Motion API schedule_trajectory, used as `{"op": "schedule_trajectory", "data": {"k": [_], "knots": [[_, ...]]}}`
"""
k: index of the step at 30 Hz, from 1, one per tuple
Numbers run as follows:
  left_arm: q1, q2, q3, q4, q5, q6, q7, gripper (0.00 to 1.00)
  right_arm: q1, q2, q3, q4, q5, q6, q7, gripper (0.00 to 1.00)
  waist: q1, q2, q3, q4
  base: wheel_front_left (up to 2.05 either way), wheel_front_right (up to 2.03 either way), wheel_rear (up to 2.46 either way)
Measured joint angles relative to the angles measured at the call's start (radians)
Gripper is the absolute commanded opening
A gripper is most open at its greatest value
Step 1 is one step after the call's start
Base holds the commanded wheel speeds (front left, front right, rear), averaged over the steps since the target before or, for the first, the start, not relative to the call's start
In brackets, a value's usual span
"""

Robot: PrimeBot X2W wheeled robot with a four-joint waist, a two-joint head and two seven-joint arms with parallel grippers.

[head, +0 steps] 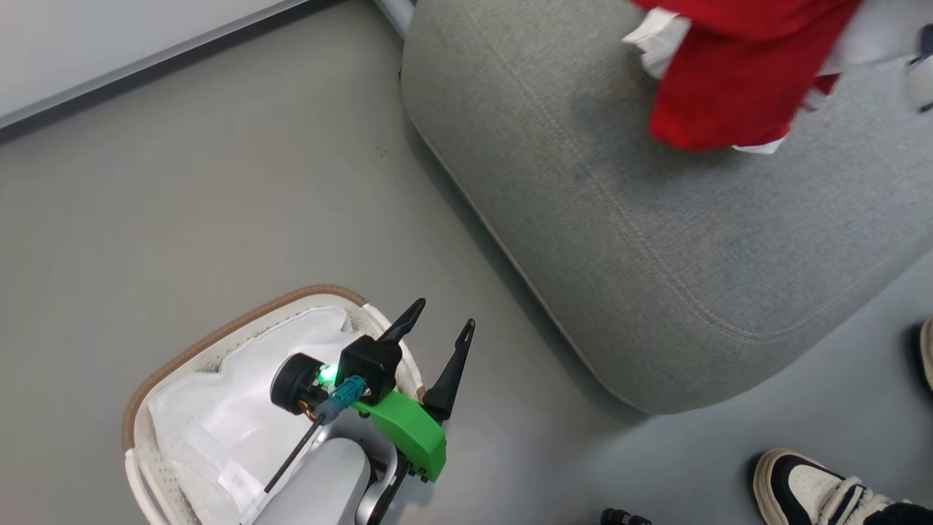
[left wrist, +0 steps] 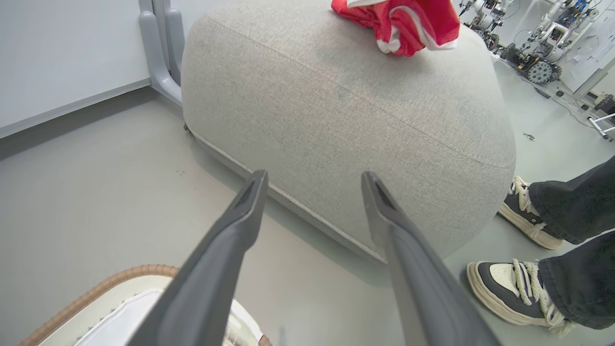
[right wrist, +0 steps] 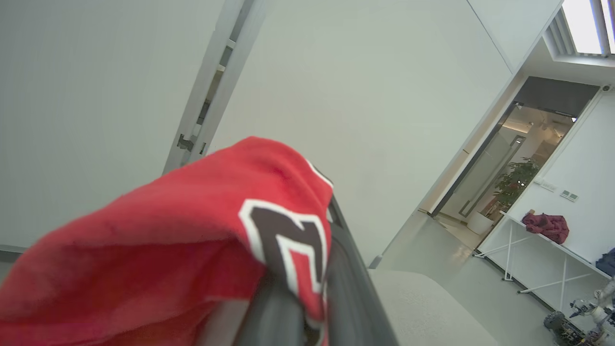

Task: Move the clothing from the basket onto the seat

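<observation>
Nearest to the robot, the left claw (head: 444,313) hangs over the far edge of the basket (head: 219,335). Its two dark fingers are wide apart and hold nothing. In the left wrist view the same claw (left wrist: 313,175) points over the basket rim (left wrist: 96,290) toward the seat (left wrist: 336,120). Inside the basket, what the arm leaves uncovered is white liner (head: 219,408). A strip of bare grey floor (head: 219,182) lies between the basket and the seat (head: 656,240).

On the robot's right, close beside the seat, a person's shoes (left wrist: 514,288) stand on the floor, one of them (head: 816,488) at the bottom corner of the head view.

Farther away, the red clothing (head: 729,87) is over the far part of the seat, well apart from the left claw. From the left wrist, the clothing (left wrist: 408,24) seems to reach the cushion top, but I cannot tell if it touches. The right claw (right wrist: 314,288) is closed on the clothing (right wrist: 168,230), which drapes over its fingers, with the seat (right wrist: 423,307) below.

Behind are a white wall, other robots (left wrist: 538,67), a doorway with a plant (right wrist: 516,180), and a white surface (right wrist: 552,242) carrying a dark red cloth (right wrist: 545,226).
</observation>
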Motion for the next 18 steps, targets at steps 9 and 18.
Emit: {"op": "schedule_trajectory", "data": {"k": [9, 18], "knots": [[-0.043, 0.018, -0.016, 0.016, 0.007, 0.0, 0.0, 1.0, -0.112, -0.055, -0.277, 0.249, -0.12, 0.0, 0.0, 0.0, 0.0, 0.0, 0.074, 0.079, 0.0, 0.0, 0.0], [-0.096, 0.033, 0.0, 0.006, 0.036, 0.0, 0.0, 1.0, -0.147, 0.015, -0.489, 0.329, -0.284, 0.0, 0.0, 0.0, 0.0, 0.0, 0.181, 0.155, 0.0, 0.0, 0.0]]}}
